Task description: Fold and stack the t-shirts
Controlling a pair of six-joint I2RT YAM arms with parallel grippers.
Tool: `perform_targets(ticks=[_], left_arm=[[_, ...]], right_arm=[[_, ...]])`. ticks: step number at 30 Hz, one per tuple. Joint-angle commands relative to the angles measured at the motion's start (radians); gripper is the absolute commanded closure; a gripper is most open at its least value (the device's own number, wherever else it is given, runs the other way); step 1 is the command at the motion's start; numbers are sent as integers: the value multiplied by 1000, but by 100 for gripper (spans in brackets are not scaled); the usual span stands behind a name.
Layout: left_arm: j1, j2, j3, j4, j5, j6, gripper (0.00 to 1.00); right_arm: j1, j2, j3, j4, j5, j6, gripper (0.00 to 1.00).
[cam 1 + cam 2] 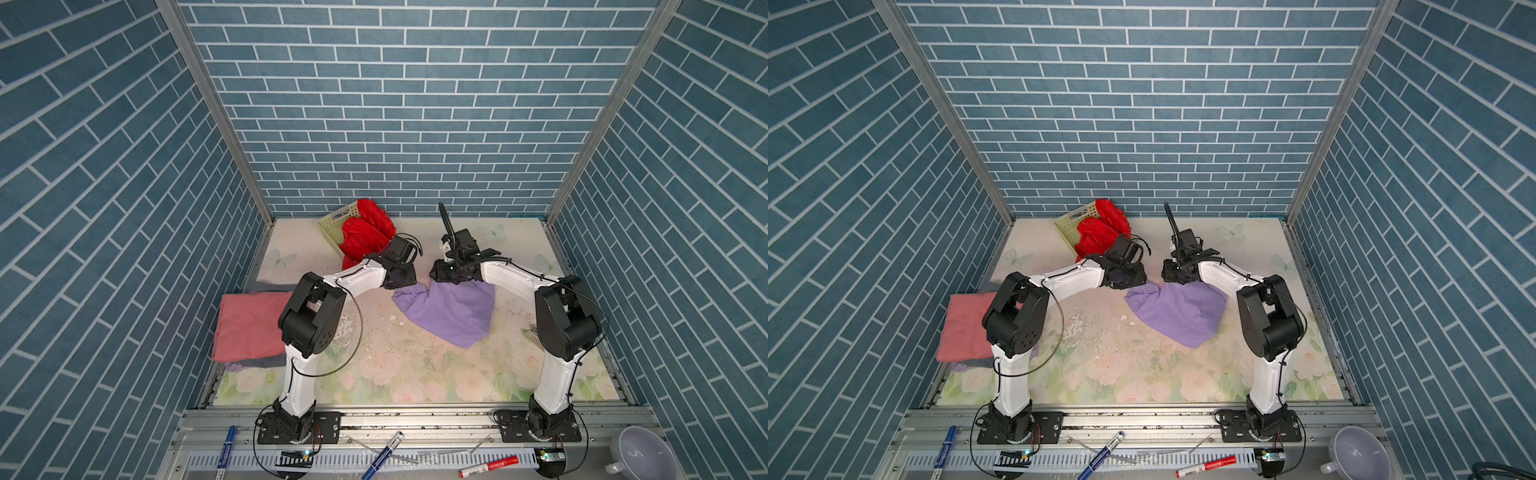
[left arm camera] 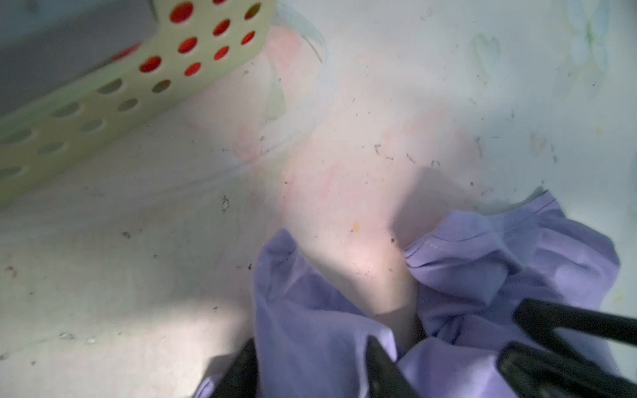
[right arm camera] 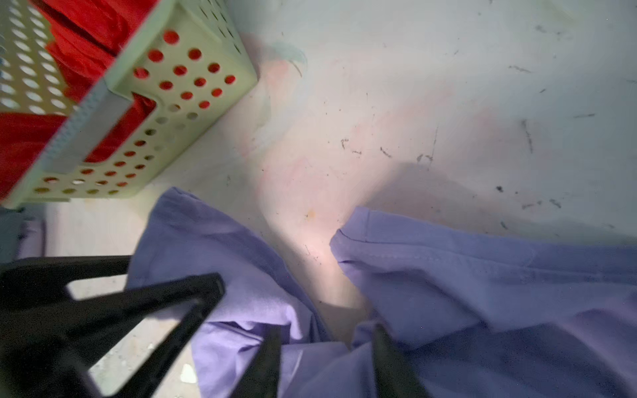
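Two grippers meet almost nose to nose over the far middle of the floral-printed table [image 1: 395, 365], both at the far edge of a crumpled lilac-purple cloth t-shirt [image 1: 451, 316]. The left gripper [image 2: 310, 344] has its jaws about half open, with a ridge of that cloth bunched between them. The right gripper [image 3: 327, 330], just beside it, is still closing around another fold of the same shirt. The rest of the shirt lies spread on the table towards the right arm's side. Behind the left gripper, near the back wall, sits a pale yellow perforated plastic basket [image 1: 332, 226], with a bright red t-shirt [image 1: 368, 232] heaped in it and spilling over the rim. At the table's left edge a salmon-pink t-shirt [image 1: 249, 324] lies folded flat on a grey t-shirt [image 1: 266, 362], well apart from both grippers.
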Motion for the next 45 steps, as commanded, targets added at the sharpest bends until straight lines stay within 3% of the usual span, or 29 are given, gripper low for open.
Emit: perform_targets(ticks=[1,2,6,13,17,20,21,22,23,24,26,29,30,33,45], left_arm=[[15,-42,-49,56,22,-26,75],[21,-61,-64,60,22,-32,83],[54,-154,-70,69,53,-20,99],[157,-404,47,-30,39,25,100],[216,-580,1,-75,3,26,100],[221,-705,-88,-166,-55,12,100],[222,-743,-132,-187,-62,-6,100],[222,-783,-192,-201,-65,-31,100],[221,-821,-251,-214,-73,-60,100],[222,-851,-305,-233,-83,-95,97],[221,-909,-411,-255,-89,-159,74],[221,-961,-511,-271,-98,-209,52],[221,-966,-524,-273,-101,-213,45],[221,-945,-524,-265,-93,-202,40],[195,-679,-456,-245,-113,-93,34]], right_arm=[[-6,0,62,-75,74,-30,95],[-9,-16,68,-80,83,-40,100],[-40,-111,127,-87,154,-78,100],[-91,-345,297,-75,321,-213,100],[-91,-560,165,-53,436,-245,100],[-89,-760,-109,-46,475,-186,100],[-88,-808,-194,-58,475,-146,96],[-88,-854,-283,-97,478,-84,84],[-87,-887,-355,-150,484,-18,63],[-87,-907,-400,-212,505,43,33],[-89,-952,-466,-321,560,171,26],[-92,-1003,-501,-295,580,178,21],[-92,-1000,-498,-265,580,157,19],[-98,-918,-446,-175,529,72,17],[-99,-293,-174,44,194,43,25]])
